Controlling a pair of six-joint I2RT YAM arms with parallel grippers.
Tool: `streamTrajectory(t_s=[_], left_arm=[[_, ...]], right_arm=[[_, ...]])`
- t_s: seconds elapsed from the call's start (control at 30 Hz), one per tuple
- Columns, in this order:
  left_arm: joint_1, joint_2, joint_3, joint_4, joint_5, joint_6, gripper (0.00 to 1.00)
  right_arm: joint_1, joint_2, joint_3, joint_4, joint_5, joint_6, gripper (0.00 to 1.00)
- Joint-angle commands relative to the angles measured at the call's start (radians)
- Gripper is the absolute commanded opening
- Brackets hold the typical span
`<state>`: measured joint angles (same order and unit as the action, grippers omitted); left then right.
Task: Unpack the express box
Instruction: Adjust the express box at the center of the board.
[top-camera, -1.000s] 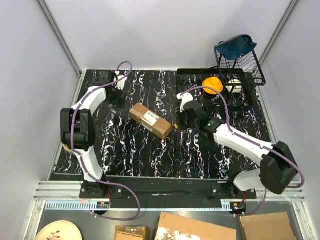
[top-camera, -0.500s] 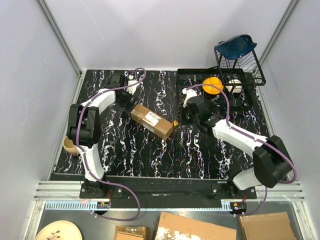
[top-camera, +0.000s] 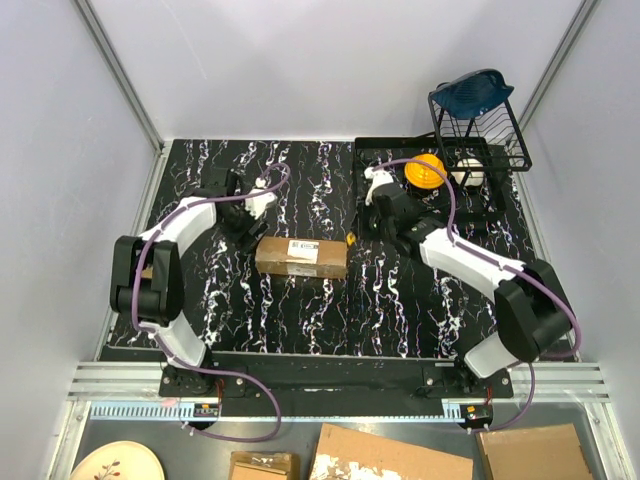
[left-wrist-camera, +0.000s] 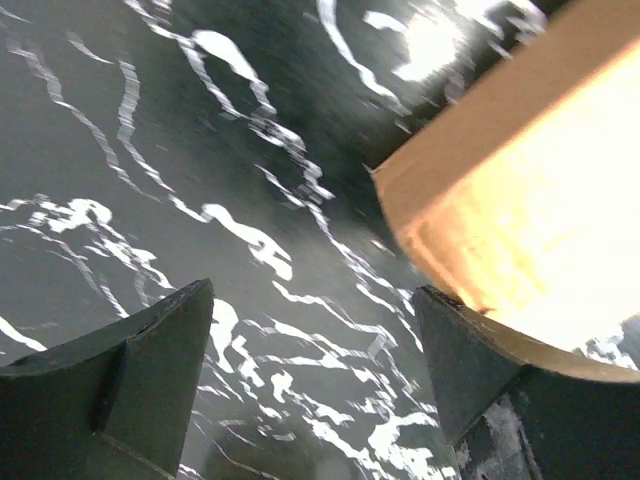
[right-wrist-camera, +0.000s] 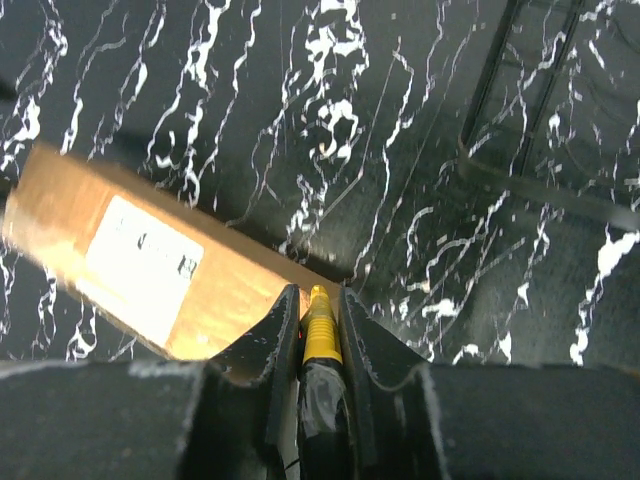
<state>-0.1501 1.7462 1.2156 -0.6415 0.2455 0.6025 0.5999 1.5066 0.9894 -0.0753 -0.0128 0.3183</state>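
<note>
A: Where is the express box (top-camera: 301, 257) sitting?
B: It's lying flat in the middle of the mat (top-camera: 400, 310), label up. Your right gripper (right-wrist-camera: 318, 303) is clamping the yellow utility knife (right-wrist-camera: 321, 338), and the tip is hanging right at the box's 2 o'clock corner.
A: And the left gripper (left-wrist-camera: 312, 325)?
B: Its jaws are standing wide apart, gripping nothing. It's hovering at the box's 10 o'clock corner, with one finger (left-wrist-camera: 480, 360) just beside the cardboard, not around it.
A: So what's going wrong if you're cutting now?
B: Nothing is pinning the box, so I'm judging the blade ends up shoving it toward 9 o'clock or spinning it instead of slitting tape. The knife may be twisting in that pinch too. Pressing deep is risking the contents. Whether the blade is out, I can't tell.
</note>
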Motion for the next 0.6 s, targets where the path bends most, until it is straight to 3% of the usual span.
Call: streamTrajectory(t_s=[0.0,0.33,0.43,0.57], left_arm=[[-0.052,-0.134,-0.067,-0.188,0.227,0.127,0.84],[-0.141,-0.234,-0.142,-0.38,0.392,0.24,0.84],[-0.155,-0.226,-0.14,-0.418,0.461,0.25,0.84],[-0.152,-0.218,-0.116,-0.466,0.457,0.269,0.84]], right_arm=[[0.008,0.084,0.122,0.112,-0.096,0.019,0.0],[0.008,0.317,0.385,0.158,-0.214,0.05,0.0],[0.006,0.348,0.468,0.103,-0.165,-0.022,0.0],[-0.025,0.258,0.465,-0.012,-0.024,-0.108,0.0]])
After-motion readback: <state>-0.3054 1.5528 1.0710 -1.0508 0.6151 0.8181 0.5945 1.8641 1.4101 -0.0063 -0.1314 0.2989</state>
